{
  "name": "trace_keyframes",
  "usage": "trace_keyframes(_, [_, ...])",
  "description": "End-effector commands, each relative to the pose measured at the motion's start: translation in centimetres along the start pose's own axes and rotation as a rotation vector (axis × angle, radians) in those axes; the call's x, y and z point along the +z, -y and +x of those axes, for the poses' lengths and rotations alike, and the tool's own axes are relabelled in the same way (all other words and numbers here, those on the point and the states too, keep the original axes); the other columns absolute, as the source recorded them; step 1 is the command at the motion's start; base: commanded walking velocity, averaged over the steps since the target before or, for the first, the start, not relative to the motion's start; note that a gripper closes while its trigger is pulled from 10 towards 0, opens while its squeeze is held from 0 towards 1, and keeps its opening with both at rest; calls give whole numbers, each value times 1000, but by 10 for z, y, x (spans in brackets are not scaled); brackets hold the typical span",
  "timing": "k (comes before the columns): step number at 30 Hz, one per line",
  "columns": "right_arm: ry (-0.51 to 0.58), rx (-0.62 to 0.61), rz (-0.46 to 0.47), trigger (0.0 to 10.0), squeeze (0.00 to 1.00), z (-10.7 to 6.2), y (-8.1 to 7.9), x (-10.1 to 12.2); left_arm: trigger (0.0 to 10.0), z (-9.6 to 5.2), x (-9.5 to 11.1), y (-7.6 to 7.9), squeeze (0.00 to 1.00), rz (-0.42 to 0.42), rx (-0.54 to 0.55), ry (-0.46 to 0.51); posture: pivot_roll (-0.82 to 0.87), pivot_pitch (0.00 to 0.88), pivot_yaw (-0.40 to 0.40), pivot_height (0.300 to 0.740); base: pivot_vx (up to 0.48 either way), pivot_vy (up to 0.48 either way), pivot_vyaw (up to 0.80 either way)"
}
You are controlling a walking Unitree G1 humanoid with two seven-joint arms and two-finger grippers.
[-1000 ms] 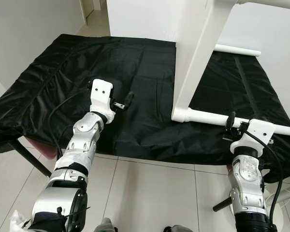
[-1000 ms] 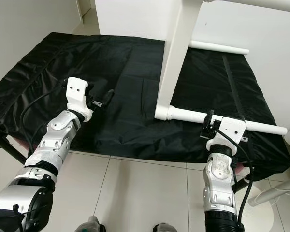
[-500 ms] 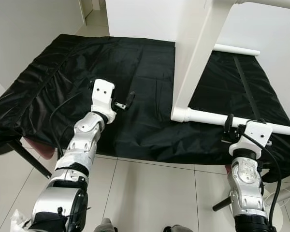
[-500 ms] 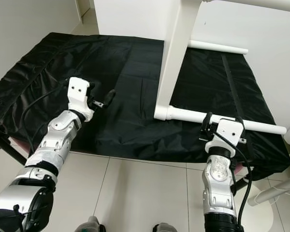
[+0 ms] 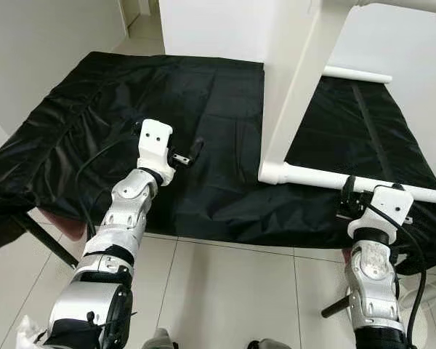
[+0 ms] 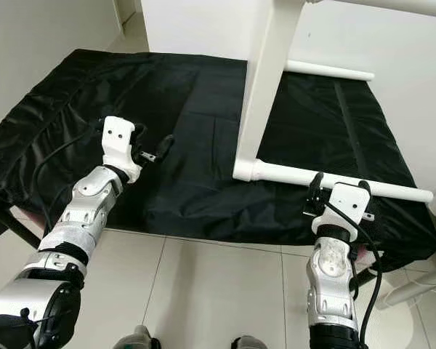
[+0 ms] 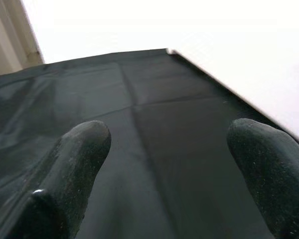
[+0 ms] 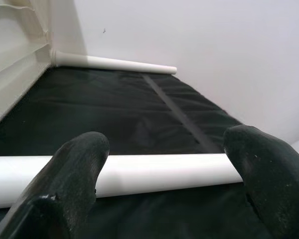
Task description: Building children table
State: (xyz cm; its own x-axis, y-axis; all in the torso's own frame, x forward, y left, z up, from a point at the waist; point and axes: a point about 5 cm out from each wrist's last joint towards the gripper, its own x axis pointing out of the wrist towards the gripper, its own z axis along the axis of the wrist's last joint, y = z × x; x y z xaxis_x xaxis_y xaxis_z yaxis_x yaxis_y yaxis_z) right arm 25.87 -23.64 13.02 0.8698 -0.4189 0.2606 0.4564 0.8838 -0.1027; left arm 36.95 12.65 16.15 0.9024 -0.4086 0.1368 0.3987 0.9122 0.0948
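Right claw [image 6: 314,195] spread wide, empty, fingers both on one side of the near white leg [image 8: 139,173] without touching it. Left claw [image 7: 164,164] also wide open, empty, over bare black cover [image 5: 94,109], well left of that leg. Table [image 6: 265,87] lies tipped on the covered worktop, top panel upright; a second leg [image 6: 327,70] sits behind. Likely light, stiff, smooth paint, so slippery. Best grip: round the near leg mid-length, close to the corner joint for leverage.
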Motion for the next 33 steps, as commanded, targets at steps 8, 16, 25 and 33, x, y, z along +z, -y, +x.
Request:
trace_keyframes(8, [-1, -3, -1, 10000, 0, -3, -1, -1, 10000, -2, -5, -4, 0, -1, 42, -28, 21, 0, 40, 740, 0, 345, 0])
trace_keyframes(16, [-3, -4, -7, 10000, 0, -3, -1, -2, 10000, -2, -5, -3, 0, -5, 42, -29, 19, 0, 39, 740, 0, 354, 0])
trace_keyframes(25, [-4, -3, -12, 10000, 0, -3, -1, -2, 10000, -2, -5, -3, 0, -8, 44, -30, 20, 0, 37, 740, 0, 355, 0])
trace_keyframes(33, [-7, 0, -16, 10000, 0, -5, -2, -3, 10000, -2, -6, -2, 0, -8, 37, -34, 17, 0, 37, 740, 0, 352, 0])
